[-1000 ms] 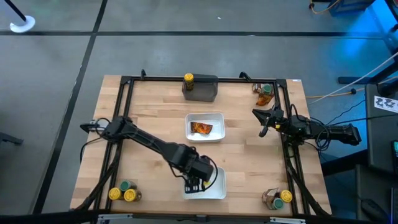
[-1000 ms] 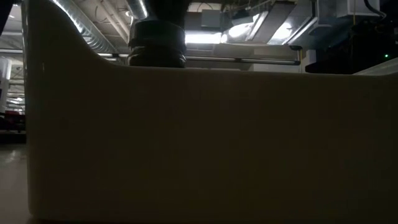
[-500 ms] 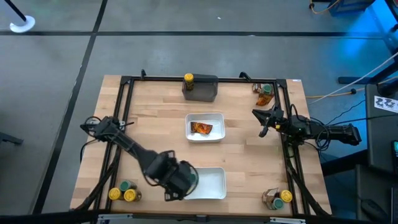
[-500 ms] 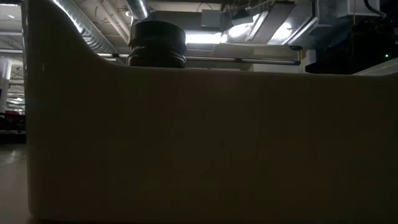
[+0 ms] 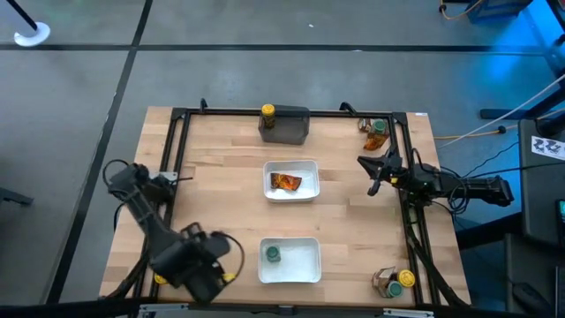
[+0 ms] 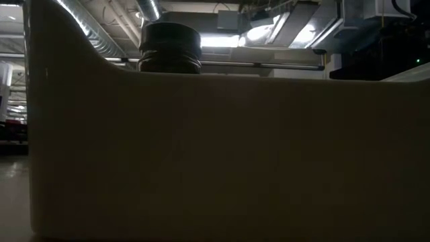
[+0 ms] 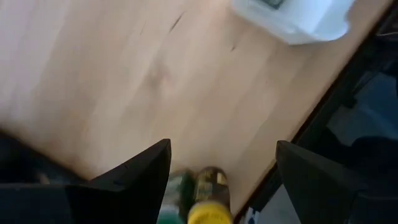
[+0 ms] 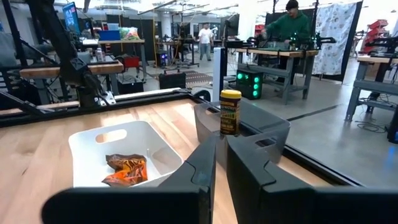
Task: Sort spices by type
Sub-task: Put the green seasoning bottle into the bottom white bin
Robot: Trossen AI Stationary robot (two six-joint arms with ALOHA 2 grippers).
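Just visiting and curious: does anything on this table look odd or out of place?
One thing: a yellow-lidded jar stands in the open grey bin at the far edge, not on the wood or in a tray. Nothing looks spilled or broken.

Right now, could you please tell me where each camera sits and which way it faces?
High view: above the table, looking straight down; shows both arms, the open left pincer and the shut right pincer.
Low view: at table height, facing a white tray's wall; no arm shows.
Left wrist view: looks down past its open fingers at a yellow-lid jar.
Right wrist view: looks across the table past its shut fingers.
Shared: high and right wrist views both show the sachet.
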